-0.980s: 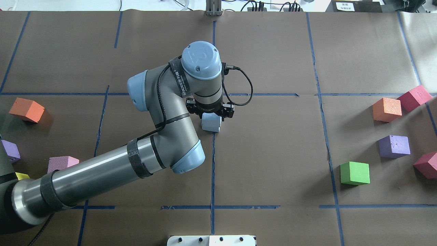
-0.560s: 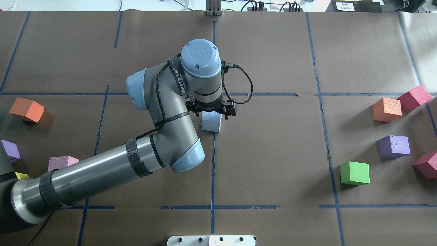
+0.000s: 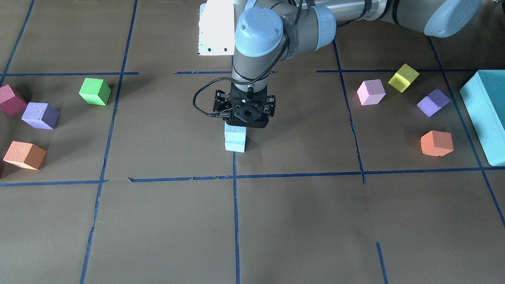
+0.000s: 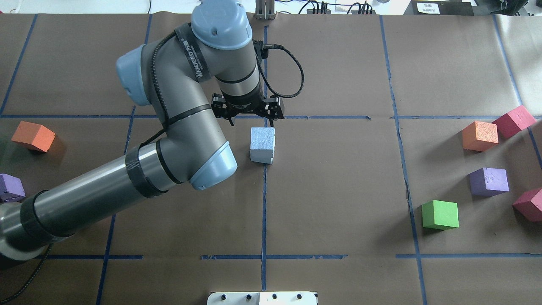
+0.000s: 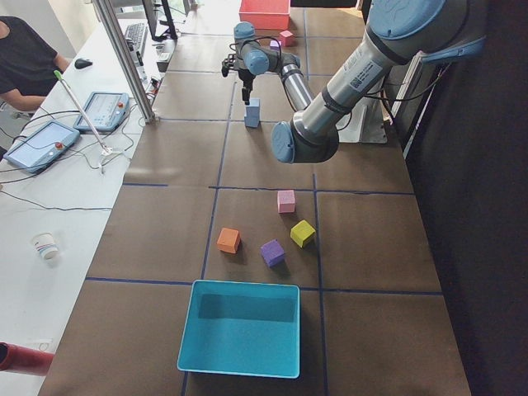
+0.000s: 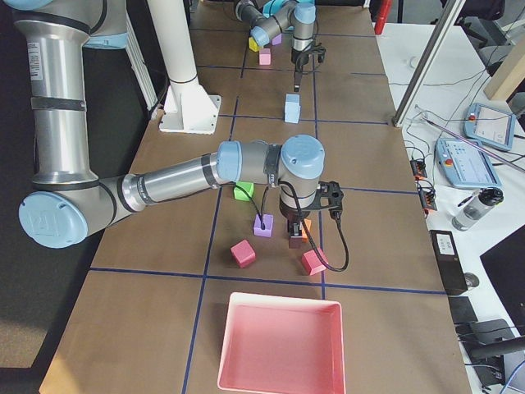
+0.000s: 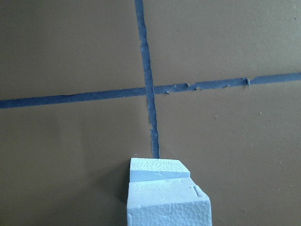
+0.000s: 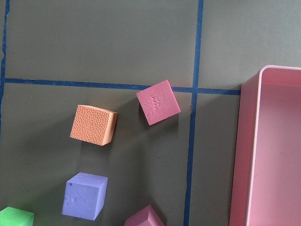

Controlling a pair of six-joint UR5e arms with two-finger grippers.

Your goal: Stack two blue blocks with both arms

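The two blue blocks (image 4: 262,144) stand stacked at the table's middle on a blue tape line, the upper one (image 3: 235,133) slightly askew on the lower one (image 3: 235,147). The stack also shows in the left wrist view (image 7: 167,205) and the exterior left view (image 5: 252,112). My left gripper (image 4: 250,123) is open and empty, above the stack and clear of it. It also shows in the front-facing view (image 3: 244,118). My right gripper (image 6: 294,238) shows only in the exterior right view, over the coloured cubes; I cannot tell whether it is open or shut.
On my right lie a green cube (image 4: 440,214), a purple cube (image 4: 488,181), an orange cube (image 4: 479,135) and red cubes (image 4: 513,120), with a pink tray (image 8: 273,150) beyond. On my left lie pink (image 3: 371,92), yellow (image 3: 403,77), purple and orange cubes and a large teal box (image 3: 485,114).
My left gripper has opened off the upper blue block and risen away from it toward the far side. The stack stays in place.
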